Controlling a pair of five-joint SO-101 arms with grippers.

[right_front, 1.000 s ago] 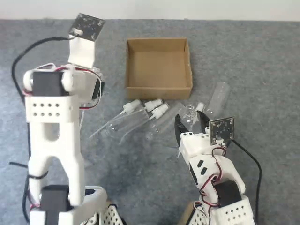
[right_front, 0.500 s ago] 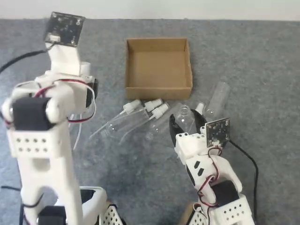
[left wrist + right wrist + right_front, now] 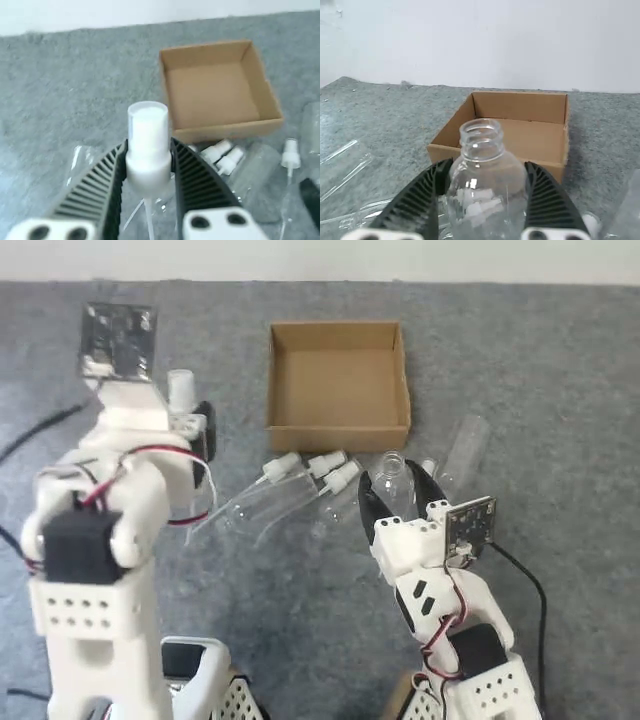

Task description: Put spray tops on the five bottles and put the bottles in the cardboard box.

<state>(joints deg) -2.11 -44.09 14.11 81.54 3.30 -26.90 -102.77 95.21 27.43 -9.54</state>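
Up in the upper left of the high view, the left gripper (image 3: 147,146) is clamped on a white spray top (image 3: 147,125), its ribbed black fingers (image 3: 107,185) pressing the cap's collar from both sides. The spray top stands upright, nozzle end up, with its thin dip tube hanging down between the fingers. In the high view the same spray top (image 3: 180,390) sits just right of the left arm's camera board, well left of the cardboard box (image 3: 338,437).

Lower right of centre, the right gripper (image 3: 392,486) holds a clear bottle (image 3: 390,466) with no cap on it. The wrist view shows this bottle (image 3: 481,150) upright, its threaded neck open and its shoulders pinched between the two black fingers (image 3: 547,200).

The cardboard box sits top centre of the high view, open upward with nothing visible inside. Just below its front wall lie several loose spray tops and uncapped bottles (image 3: 270,495) on their sides on the grey mat (image 3: 560,370), white tops pointing toward the box. Another clear bottle (image 3: 465,450) lies to the right of the held one, below the box's lower right corner.
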